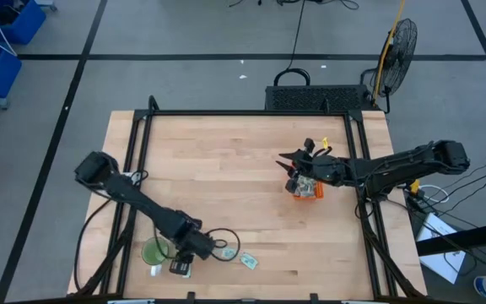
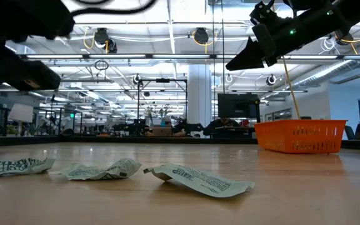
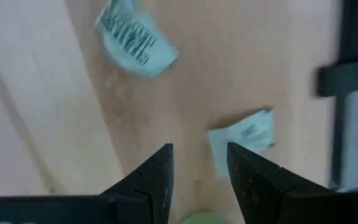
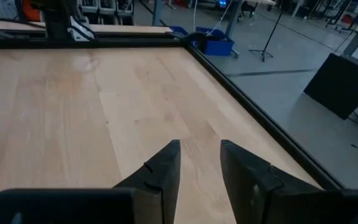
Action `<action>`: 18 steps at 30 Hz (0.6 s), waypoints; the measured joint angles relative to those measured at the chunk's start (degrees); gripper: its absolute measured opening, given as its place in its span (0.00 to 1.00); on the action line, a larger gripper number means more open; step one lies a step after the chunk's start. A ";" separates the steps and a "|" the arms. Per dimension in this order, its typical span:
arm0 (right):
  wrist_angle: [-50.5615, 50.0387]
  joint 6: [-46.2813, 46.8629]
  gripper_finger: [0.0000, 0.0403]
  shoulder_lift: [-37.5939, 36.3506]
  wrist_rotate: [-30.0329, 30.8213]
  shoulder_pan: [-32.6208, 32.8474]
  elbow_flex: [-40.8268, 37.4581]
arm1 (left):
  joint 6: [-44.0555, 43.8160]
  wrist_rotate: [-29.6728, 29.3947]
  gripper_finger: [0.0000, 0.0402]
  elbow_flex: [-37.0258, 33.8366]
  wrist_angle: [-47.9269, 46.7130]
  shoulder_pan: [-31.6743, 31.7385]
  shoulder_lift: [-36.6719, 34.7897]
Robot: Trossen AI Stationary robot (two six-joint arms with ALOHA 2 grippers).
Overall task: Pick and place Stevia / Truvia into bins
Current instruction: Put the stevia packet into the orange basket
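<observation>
Wooden table (image 1: 226,169), sachets (image 2: 202,180) with unreadable print

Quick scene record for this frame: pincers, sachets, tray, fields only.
left pincer: open, empty, over sachets near the table's front edge
right pincer: open, empty, raised by the orange tray
sachets on table: three in the low view
green cup: beside the left pincer
tray contents: cannot tell
table: wood

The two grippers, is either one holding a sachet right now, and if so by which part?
Neither. The left gripper is open above a sachet on the table, with nothing between its fingers. The right gripper, near the orange tray, is open and empty.
</observation>
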 joint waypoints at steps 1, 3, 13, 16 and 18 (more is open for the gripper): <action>-0.07 0.00 0.27 0.00 0.00 0.00 0.00 | 0.18 -0.26 0.38 1.53 -1.96 -0.13 1.54; -0.08 0.00 0.27 0.00 -0.01 0.00 0.00 | 0.00 -0.19 0.38 4.19 -3.56 -0.58 4.18; -0.14 0.02 0.27 0.00 -0.02 0.09 0.00 | -3.55 1.30 0.38 7.48 -4.71 -4.01 10.01; -0.12 0.02 0.27 0.00 -0.02 0.09 0.00 | -3.53 0.09 0.38 7.44 -5.83 -4.59 10.46; 0.13 0.02 0.27 0.00 -0.02 0.09 -0.02 | -3.02 -0.87 0.38 7.44 -5.90 -4.93 10.48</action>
